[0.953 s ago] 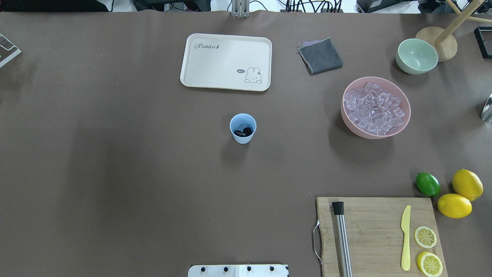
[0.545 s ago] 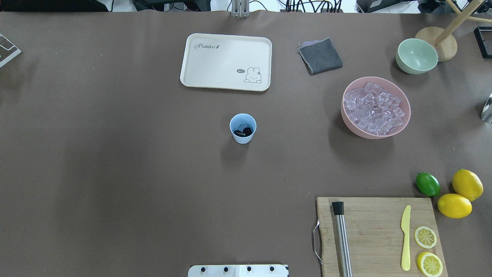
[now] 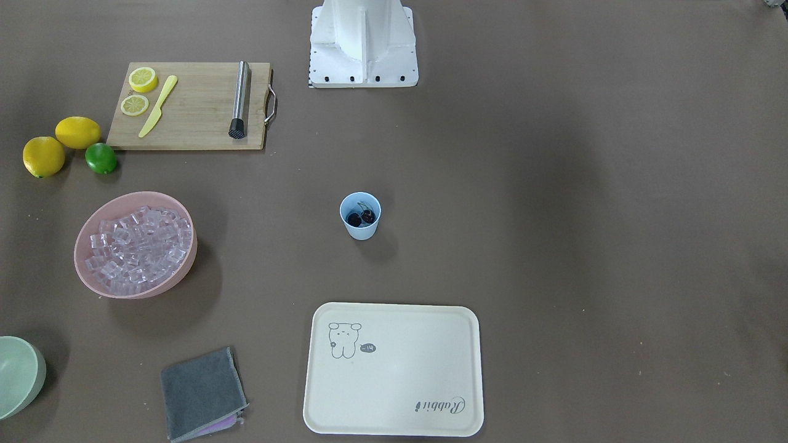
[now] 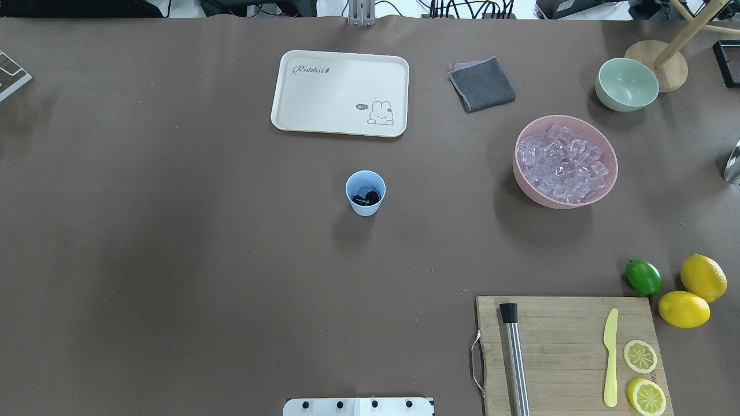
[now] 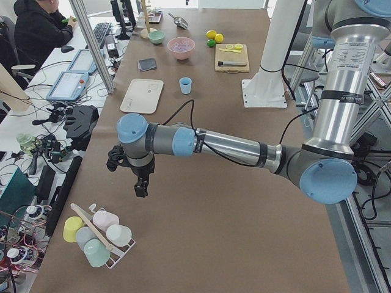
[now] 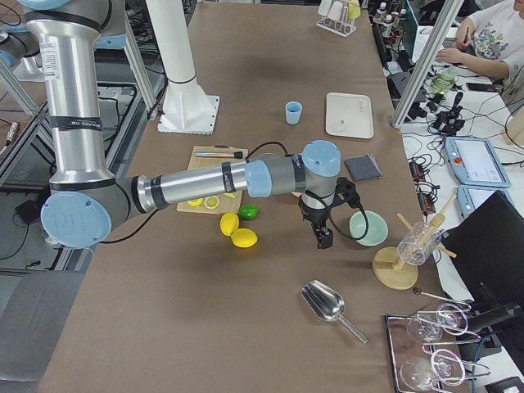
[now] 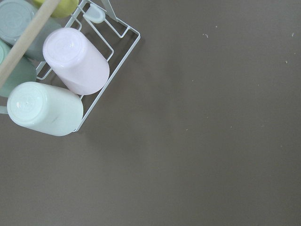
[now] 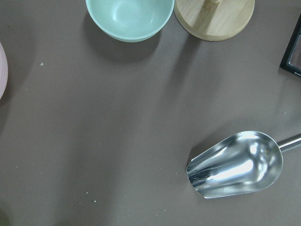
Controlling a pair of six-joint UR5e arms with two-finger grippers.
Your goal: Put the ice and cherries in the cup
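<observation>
The light-blue cup (image 4: pixel 365 195) stands upright at the table's middle, also in the front view (image 3: pixel 360 216). The dark cherries (image 4: pixel 370 198) lie inside it with a clear ice cube (image 4: pixel 362 190) beside them. More ice (image 4: pixel 562 164) fills the pink bowl (image 4: pixel 537 197) to the right. My left gripper (image 5: pixel 142 188) hangs over bare table near a cup rack, far from the cup; I cannot tell if it is open. My right gripper (image 6: pixel 325 239) hangs near the green bowl, past the pink bowl; I cannot tell its state. Neither shows in the overhead view.
A cream tray (image 4: pixel 340 92) and grey cloth (image 4: pixel 481 84) lie behind the cup. A green bowl (image 4: pixel 627 84), a wooden stand, a metal scoop (image 8: pixel 235 165), a lime (image 4: pixel 643 276), lemons and a cutting board (image 4: pixel 555 346) with tools are at the right. A cup rack (image 7: pixel 61 84) is at the left end.
</observation>
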